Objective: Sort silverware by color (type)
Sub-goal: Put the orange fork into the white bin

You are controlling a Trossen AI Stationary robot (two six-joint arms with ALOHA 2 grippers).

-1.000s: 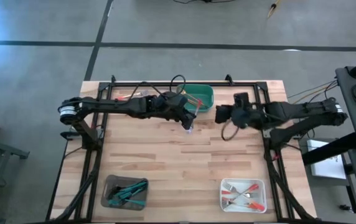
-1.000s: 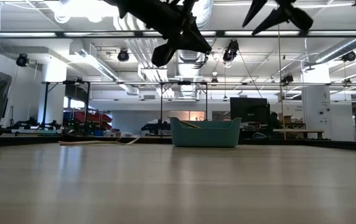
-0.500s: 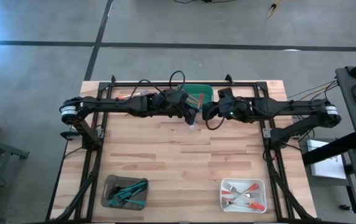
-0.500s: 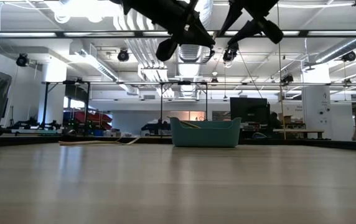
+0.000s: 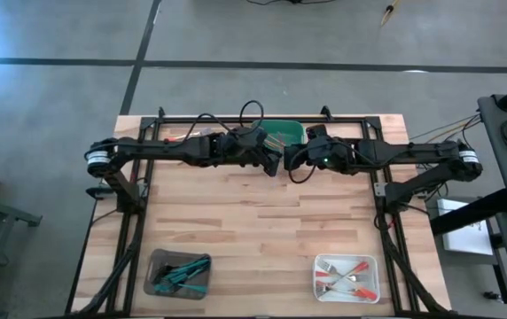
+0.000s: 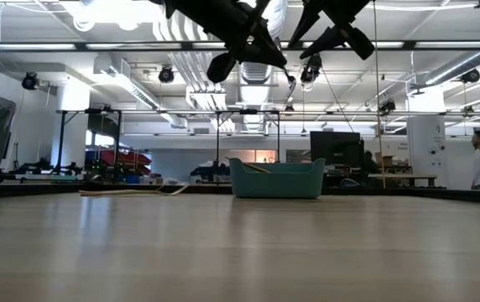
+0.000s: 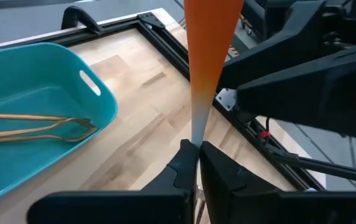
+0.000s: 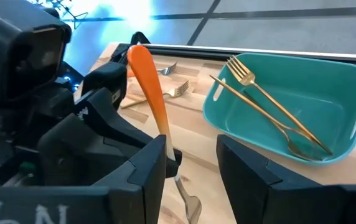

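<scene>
A red-orange-handled piece of silverware [image 8: 150, 87] hangs high above the table's far middle, with my left gripper [image 7: 196, 149] shut on it. Its handle slants up and its metal head [image 8: 189, 204] points down. My right gripper [image 8: 192, 149] is open and faces the left one [image 5: 276, 162]. Its two fingers stand on either side of the piece's neck, which runs close along one finger [image 8: 150, 163]; I cannot tell whether they touch. A teal tray [image 8: 352, 93] behind holds a gold fork [image 8: 243, 71] and spoon [image 8: 299, 148]. My left gripper pinches the piece by its bare metal neck [image 7: 198, 134], just below the orange handle, between its two fingertips. The handle [image 7: 210, 43] runs on past the fingers and the head hangs below them. The piece is lifted clear of the table.
Two loose forks [image 8: 173, 79] lie on the wood beside the teal tray. A grey tray [image 5: 154, 266] with teal-handled pieces stands at the near left. A white tray [image 5: 318, 266] with red-handled pieces stands at the near right. Black frame rails [image 7: 165, 34] border the table.
My right gripper has swung toward the table's left, up to my left gripper, and stays open, with its fingers now around the held piece. My left gripper has kept its hold in about the same place.
</scene>
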